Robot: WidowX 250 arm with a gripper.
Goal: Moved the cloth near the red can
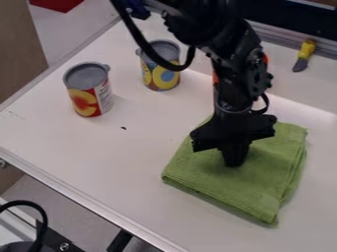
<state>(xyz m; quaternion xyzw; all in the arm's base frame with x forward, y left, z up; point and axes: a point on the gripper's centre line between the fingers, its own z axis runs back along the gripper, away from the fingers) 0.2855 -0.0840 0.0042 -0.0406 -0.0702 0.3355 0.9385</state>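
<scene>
My black gripper [235, 156] hangs down over the folded green cloth [230, 184], its lower end at the middle of the cloth's upper half. The cloth lies flat on the white table, right of centre. A red can [85, 101] with yellow on its label and a grey lid stands upright at the upper left, apart from the cloth. Whether the gripper's tip touches or holds the fabric is hard to tell.
A blue and yellow can [160, 74] stands right of the red one. Something orange-red [215, 78] is partly hidden behind the arm. A yellow-handled tool [305, 53] lies at the upper right. The white table's metal edge [79, 197] runs along the lower left.
</scene>
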